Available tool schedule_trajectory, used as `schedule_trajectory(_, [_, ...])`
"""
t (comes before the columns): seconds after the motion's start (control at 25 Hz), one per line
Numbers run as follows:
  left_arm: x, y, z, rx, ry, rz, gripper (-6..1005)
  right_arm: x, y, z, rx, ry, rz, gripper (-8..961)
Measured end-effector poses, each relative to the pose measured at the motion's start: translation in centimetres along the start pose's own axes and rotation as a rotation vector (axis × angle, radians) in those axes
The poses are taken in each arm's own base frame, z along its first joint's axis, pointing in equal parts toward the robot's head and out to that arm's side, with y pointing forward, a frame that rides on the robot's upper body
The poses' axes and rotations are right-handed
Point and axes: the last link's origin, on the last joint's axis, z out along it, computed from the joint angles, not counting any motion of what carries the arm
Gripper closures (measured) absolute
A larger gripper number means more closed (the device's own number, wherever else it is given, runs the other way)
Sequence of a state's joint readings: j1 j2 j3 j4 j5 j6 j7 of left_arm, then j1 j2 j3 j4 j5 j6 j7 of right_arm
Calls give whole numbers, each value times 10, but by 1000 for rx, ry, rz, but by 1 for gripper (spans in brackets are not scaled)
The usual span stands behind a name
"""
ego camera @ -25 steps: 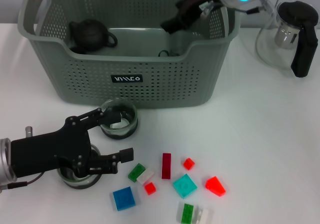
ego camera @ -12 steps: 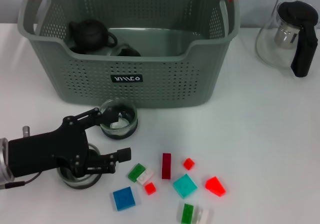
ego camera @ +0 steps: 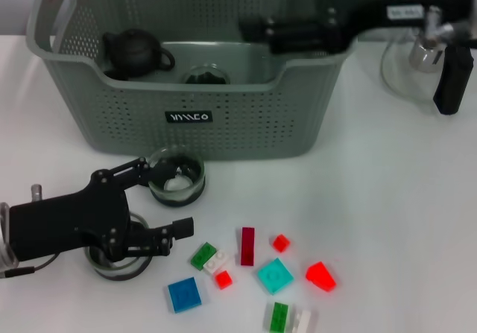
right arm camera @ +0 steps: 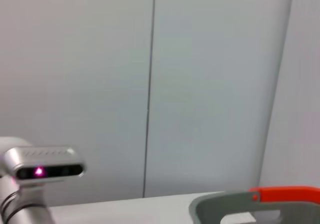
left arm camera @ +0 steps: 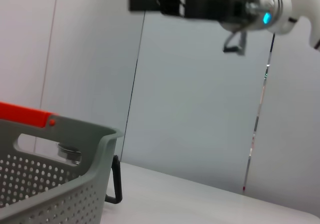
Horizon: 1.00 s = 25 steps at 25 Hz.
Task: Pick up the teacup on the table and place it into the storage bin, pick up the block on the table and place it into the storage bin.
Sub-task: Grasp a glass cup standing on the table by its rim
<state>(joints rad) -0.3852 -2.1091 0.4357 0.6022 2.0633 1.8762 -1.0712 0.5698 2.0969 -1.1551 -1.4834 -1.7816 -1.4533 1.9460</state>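
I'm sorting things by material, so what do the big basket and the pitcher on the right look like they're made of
The storage bin looks like matte grey-green moulded plastic, going by its perforated walls. The pitcher looks like clear glass with a glossy black handle, probably plastic.

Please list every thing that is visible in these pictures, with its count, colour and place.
storage bin: 1, grey-green, far side of table.
teapot: 1, black, inside bin, left.
teacup in bin: 1, dark, bin floor.
teacups on table: 2, clear glass; one before the bin, one under left gripper.
blocks: about ten, red, green, blue, teal, white; near edge of table.
glass kettle: 1, black handle, far right.
left gripper: black, open, above the nearer teacup.
right gripper: black, above bin's right side.
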Motion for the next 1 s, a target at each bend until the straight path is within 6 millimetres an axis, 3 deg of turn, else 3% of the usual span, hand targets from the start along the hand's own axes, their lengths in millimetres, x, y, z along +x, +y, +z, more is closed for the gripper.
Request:
schedule_trajectory(0.2, [3, -3, -5, 2, -36, 34, 133, 28, 6, -17, 18, 20, 45, 180])
schedule_trajectory(0.36, [8, -6, -15, -2, -120, 82, 134, 47, 22, -21, -73, 58, 88, 183])
schedule_trajectory(0.52, [24, -11, -29, -20, -235, 93, 135, 64, 34, -19, -174, 88, 154, 185])
schedule_trajectory(0.72, [49, -15, -40, -33, -374, 119, 135, 73, 33, -19, -195, 67, 233, 187])
schedule_trajectory(1.0, [73, -11, -25, -88, -571, 179, 136, 85, 32, -13, -250, 149, 267, 186])
